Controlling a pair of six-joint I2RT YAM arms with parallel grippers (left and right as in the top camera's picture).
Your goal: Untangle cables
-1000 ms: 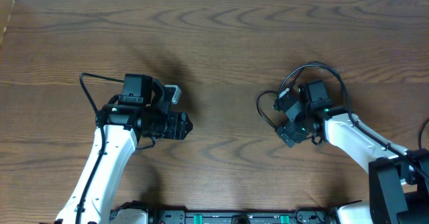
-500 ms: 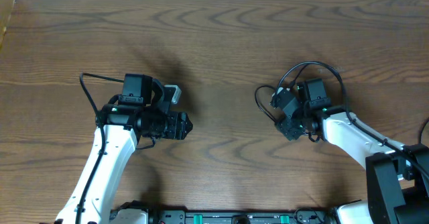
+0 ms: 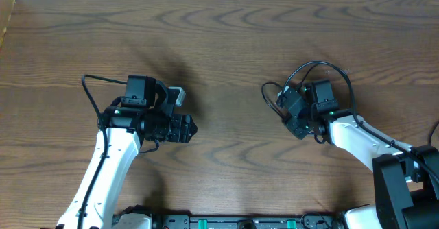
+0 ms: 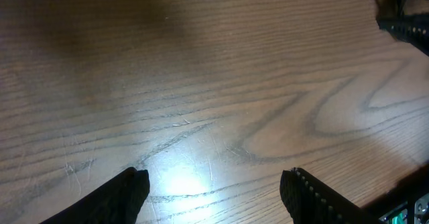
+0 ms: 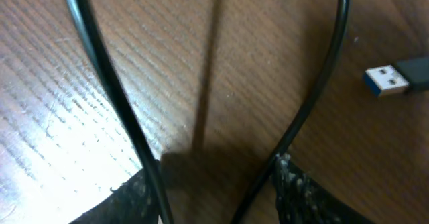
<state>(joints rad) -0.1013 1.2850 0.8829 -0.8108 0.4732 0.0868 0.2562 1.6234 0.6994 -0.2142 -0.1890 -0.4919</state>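
While my left gripper (image 4: 214,177) is idling unclenched, left of the right gripper (image 5: 214,177), the black cable (image 5: 102,63) is looping between that gripper's fingers (image 5: 127,200); whether it's clamped I cannot tell, and untangling is looking unfinished.

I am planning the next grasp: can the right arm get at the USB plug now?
Probably yes: the plug lies uncovered on the table beside its jaws, though two cable strands run between them.

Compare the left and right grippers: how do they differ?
Left gripper hangs open over bare table, holding nothing; right gripper straddles two strands of the black cable. Left is plainly empty; whether right grips is unclear. Only the right hangs low over the table.
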